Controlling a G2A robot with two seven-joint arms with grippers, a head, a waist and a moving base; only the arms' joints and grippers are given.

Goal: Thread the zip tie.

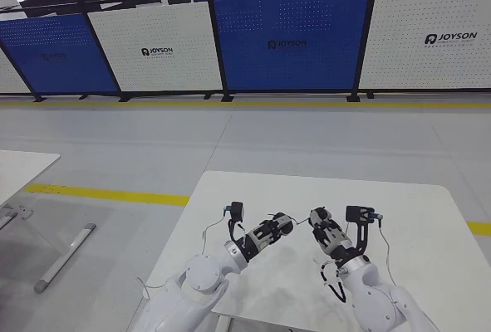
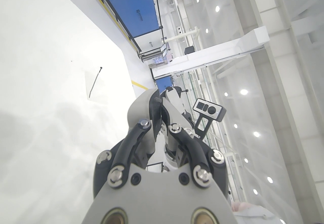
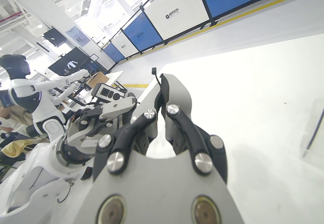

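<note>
Top view: we are holding both grippers close together over the white table (image 1: 411,207). Our right gripper (image 3: 162,83) is pinching a black zip tie (image 3: 153,71), and its head is sticking out past the fingertips. Our left gripper (image 2: 157,98) is pressing its jaws together; a thin black thing is between them. The other zip tie (image 2: 95,81) is lying on a clear sheet (image 2: 87,78) on the table.

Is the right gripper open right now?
No, the right gripper is shut on the zip tie, whose head sticks out past it.
</note>
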